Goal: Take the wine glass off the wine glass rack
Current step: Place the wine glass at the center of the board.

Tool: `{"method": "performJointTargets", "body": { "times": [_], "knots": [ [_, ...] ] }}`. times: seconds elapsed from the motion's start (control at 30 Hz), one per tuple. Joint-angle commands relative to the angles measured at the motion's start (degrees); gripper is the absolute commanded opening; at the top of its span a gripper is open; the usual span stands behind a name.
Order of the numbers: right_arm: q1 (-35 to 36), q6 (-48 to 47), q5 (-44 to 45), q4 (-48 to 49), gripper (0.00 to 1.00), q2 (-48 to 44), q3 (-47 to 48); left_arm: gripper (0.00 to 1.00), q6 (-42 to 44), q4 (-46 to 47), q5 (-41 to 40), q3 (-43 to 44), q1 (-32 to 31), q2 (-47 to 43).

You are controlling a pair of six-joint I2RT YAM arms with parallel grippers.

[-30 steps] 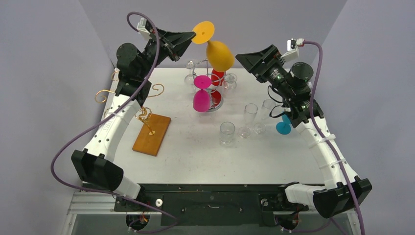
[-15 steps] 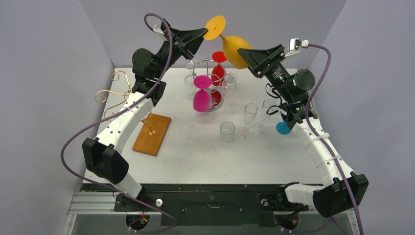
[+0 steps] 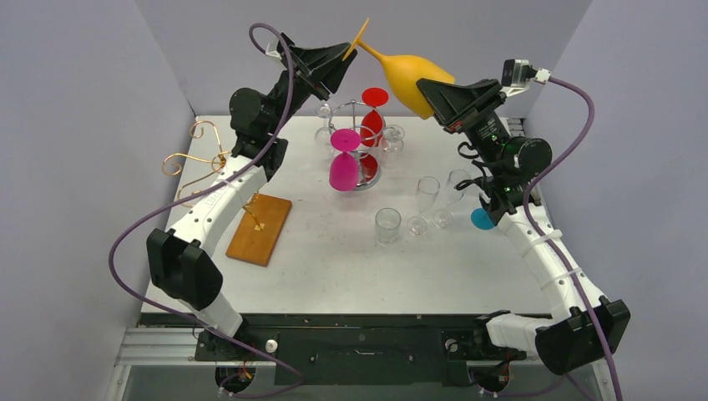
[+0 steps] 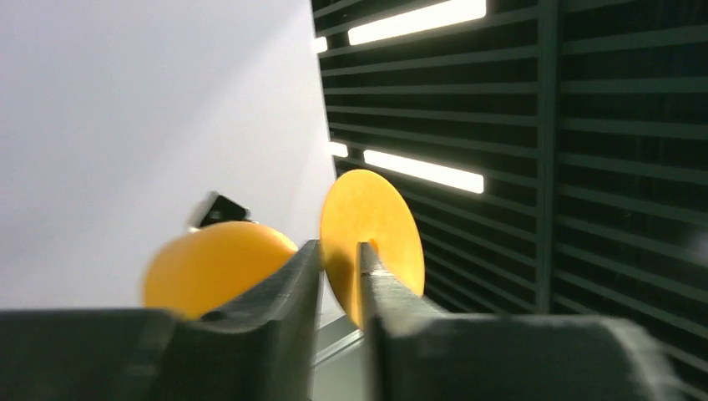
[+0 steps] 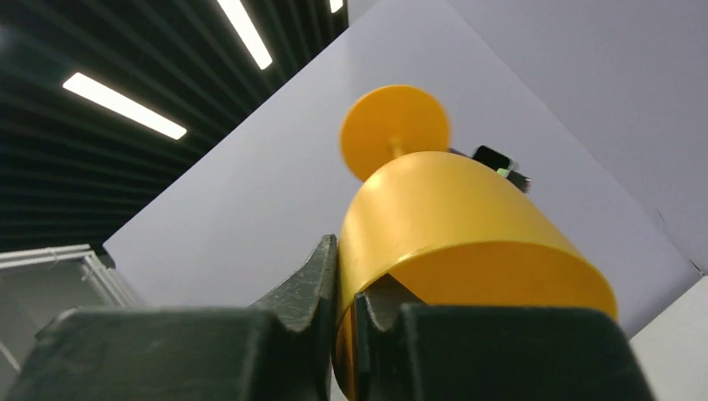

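Note:
The yellow wine glass [image 3: 409, 75] hangs nearly level in the air above the back of the table, off the wire wine glass rack [image 3: 354, 107]. My left gripper [image 3: 345, 53] is opening on the glass's round foot [image 4: 376, 221], whose thin edge sits between the jaws of the left gripper [image 4: 340, 252]. My right gripper [image 3: 429, 90] is shut on the bowl's rim. In the right wrist view, the right gripper [image 5: 344, 261] has one finger outside the bowl [image 5: 455, 213] and one inside. A pink glass [image 3: 343, 164] and a red glass [image 3: 372, 122] hang upside down at the rack.
Several clear glasses [image 3: 387, 225] stand at the middle right of the table, and more behind the rack. A blue glass [image 3: 482, 219] sits under my right arm. A wooden board [image 3: 260, 227] with gold wire curls [image 3: 194, 159] stands at the left.
My right gripper came in from the right, open, and shut on the bowl's rim. The yellow glass rose, moved right and tipped from hanging to nearly level, with the left gripper still at its foot.

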Motion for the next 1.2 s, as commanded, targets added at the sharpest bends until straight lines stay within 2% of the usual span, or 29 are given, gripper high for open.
{"method": "performJointTargets", "body": {
  "times": [0.0,0.03,0.07,0.1,0.13,0.17,0.2,0.37,0.5,0.6,0.73,0.77,0.87,0.97,1.1,1.17],
  "knots": [
    [0.4,-1.6,-0.4,0.3,0.00,-1.7,0.5,0.31,0.7,5.3,3.0,1.8,-1.0,-0.1],
    [0.3,-2.2,-0.2,-1.0,0.00,-2.4,0.6,0.38,1.0,5.3,3.3,1.6,-1.0,-0.4],
    [0.2,-2.6,0.3,-1.9,0.00,-2.9,0.6,0.50,2.0,5.1,3.8,1.1,-1.0,-0.7],
    [0.2,-4.0,0.6,-4.4,0.00,-4.0,0.9,0.56,2.6,4.9,4.2,0.8,-0.9,-1.2],
    [0.0,-4.8,1.4,-6.0,0.00,-4.6,1.0,0.67,4.0,4.3,4.9,0.2,-0.9,-1.4],
    [-0.1,-7.1,1.9,-10.0,0.00,-6.1,1.6,0.71,4.8,4.0,5.2,-0.2,-0.7,-2.0],
    [-0.3,-8.4,3.3,-12.7,0.00,-7.0,2.1,0.80,6.3,3.1,5.9,-0.8,-0.5,-2.3],
    [-0.6,-22.7,13.0,-39.2,0.00,-13.8,8.4,1.00,14.1,-2.1,9.2,-4.6,0.3,-5.7],
    [-1.0,-30.5,24.3,-59.6,0.00,-17.2,14.2,0.96,24.7,-11.4,12.9,-5.5,1.1,-8.1],
    [-1.1,-35.6,35.3,-72.4,0.00,-17.5,18.6,0.96,35.1,-25.0,15.1,-3.6,1.2,-9.3],
    [-3.6,-39.1,45.0,-88.7,0.00,-16.2,23.8,0.96,52.6,-44.5,14.4,-0.5,0.1,-11.5],
    [-5.8,-39.4,45.8,-90.3,0.00,-15.7,24.4,0.96,58.3,-50.5,12.9,0.0,-0.2,-12.3],
    [-12.0,-41.1,43.2,-94.9,0.00,-11.5,26.4,0.96,67.5,-60.0,9.9,0.2,-1.6,-13.9],
    [-18.5,-41.7,38.9,-95.7,0.00,-6.7,28.0,0.96,78.7,-70.2,2.8,0.5,-3.7,-15.7],
    [-21.5,-41.9,38.1,-96.4,0.00,2.6,32.7,0.96,88.4,-77.8,-7.9,2.6,-6.8,-17.1],
    [-22.4,-42.2,38.7,-97.3,0.00,8.5,35.9,0.96,90.5,-79.1,-11.2,2.6,-7.2,-18.0]
  ]
}}
